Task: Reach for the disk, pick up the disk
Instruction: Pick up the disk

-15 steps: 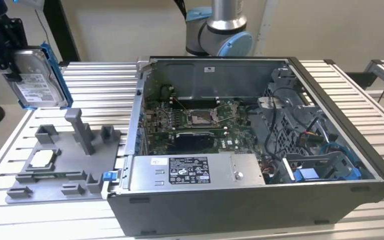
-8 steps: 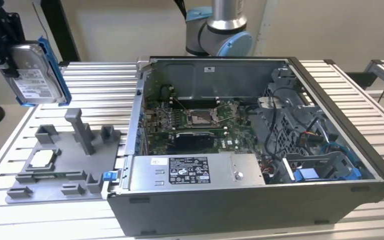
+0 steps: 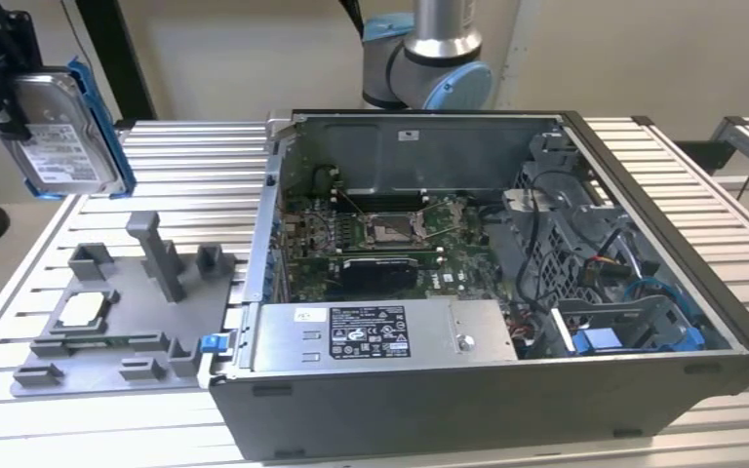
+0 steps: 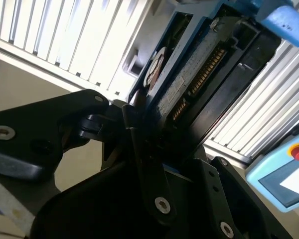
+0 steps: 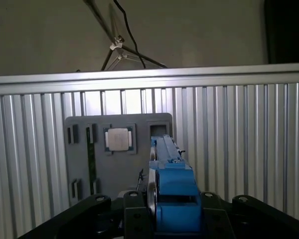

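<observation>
In the exterior view, the tool (image 3: pixel 13 115) hangs at the upper part of the exterior view's left, pinching the disk (image 3: pixel 69 122). The disk is held upright in the air with its white label facing out and its blue frame at the edges, well above the ribbed metal surface (image 3: pixel 153 156). Below it a grey fixture (image 3: pixel 128 312) lies on the surface with a small silver chip (image 3: pixel 78 310) set in it, just beside the open computer case (image 3: pixel 479 273).

In the second wrist view, the disk (image 4: pixel 189 79) is seen edge-on, its connector row showing, clamped between the black fingers (image 4: pixel 132 129) of the tool (image 4: pixel 159 139).

In the first wrist view, the disk (image 5: pixel 170 174) juts out from the tool (image 5: pixel 172 206) – blue frame forward – over the fixture's right edge, the chip (image 5: pixel 118 139) clear to the left.
</observation>
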### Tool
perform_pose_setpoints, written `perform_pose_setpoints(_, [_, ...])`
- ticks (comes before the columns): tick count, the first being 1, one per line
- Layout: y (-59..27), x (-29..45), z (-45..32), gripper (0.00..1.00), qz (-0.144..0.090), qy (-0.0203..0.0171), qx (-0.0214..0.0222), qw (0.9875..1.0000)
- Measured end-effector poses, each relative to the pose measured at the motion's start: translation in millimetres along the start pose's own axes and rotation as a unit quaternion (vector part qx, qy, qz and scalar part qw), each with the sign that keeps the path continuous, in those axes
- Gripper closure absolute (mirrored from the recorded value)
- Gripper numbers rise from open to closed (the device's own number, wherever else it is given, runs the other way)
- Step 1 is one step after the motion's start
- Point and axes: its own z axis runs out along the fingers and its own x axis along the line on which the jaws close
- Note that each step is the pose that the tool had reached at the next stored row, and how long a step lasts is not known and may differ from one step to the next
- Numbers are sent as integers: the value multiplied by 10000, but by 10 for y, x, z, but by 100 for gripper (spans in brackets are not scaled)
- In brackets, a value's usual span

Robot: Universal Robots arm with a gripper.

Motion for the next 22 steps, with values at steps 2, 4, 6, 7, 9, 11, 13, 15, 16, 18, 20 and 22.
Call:
perform_pose_setpoints(2, [0,0,-32,100,0,0,0,10000])
perform_pose_setpoints(4, [0,0,-63,100,0,0,0,10000])
perform_pose_setpoints(6, [1,-1,-95,100,0,0,0,10000])
perform_pose_setpoints(7, [1,-1,-111,100,1,0,0,10000])
perform_pose_setpoints(9, [2,-2,-144,100,2,0,0,10000])
perform_pose_setpoints(11, [2,-2,-174,100,1,0,1,10000])
perform_pose_setpoints(13, [1,-1,-206,100,0,0,0,10000])
perform_pose_setpoints(15, [1,-1,-235,100,0,0,0,10000])
perform_pose_setpoints(16, [1,-1,-252,100,0,0,0,10000])
perform_pose_setpoints(18, [2,-1,-282,100,0,0,0,10000])
perform_pose_setpoints(20, [2,-2,-313,100,1,0,0,10000])
perform_pose_setpoints(22, [2,-2,-340,100,1,0,0,10000])
